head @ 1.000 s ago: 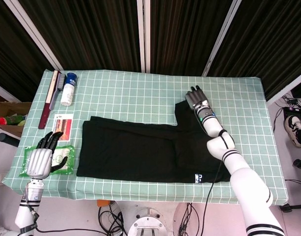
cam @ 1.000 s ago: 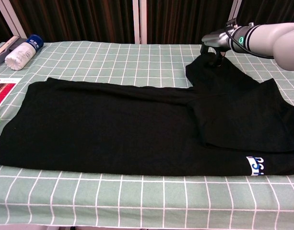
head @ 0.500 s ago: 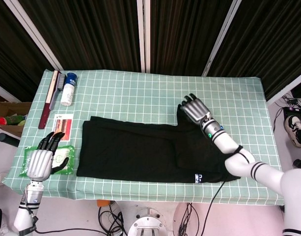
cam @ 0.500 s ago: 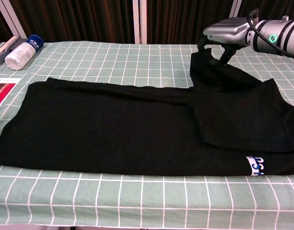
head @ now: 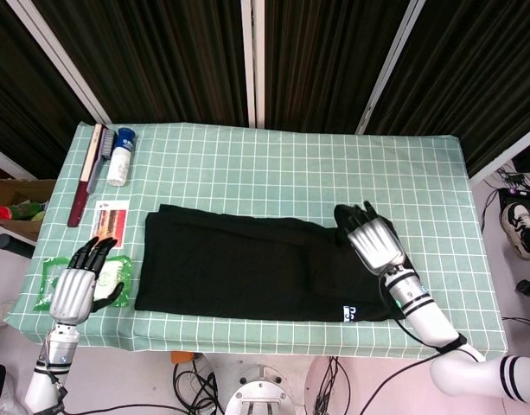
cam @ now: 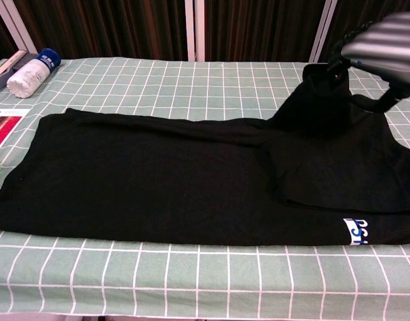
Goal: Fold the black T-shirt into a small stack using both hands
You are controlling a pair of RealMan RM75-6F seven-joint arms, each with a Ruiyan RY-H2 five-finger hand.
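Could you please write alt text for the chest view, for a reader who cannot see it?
The right hand lifts a sleeve of the black T-shirt above the green checked table. A white bottle lies far left.

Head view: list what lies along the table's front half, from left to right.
Left hand → green packet → black T-shirt → right hand, holding the lifted shirt part.

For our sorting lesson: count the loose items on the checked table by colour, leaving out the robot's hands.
Black: 1, the black T-shirt
White: 1, the blue-capped white bottle
Green: 1, the green packet
Dark red: 1, the long brush
Red and white: 1, the printed card
Grey: 1, the hairbrush
Total: 6
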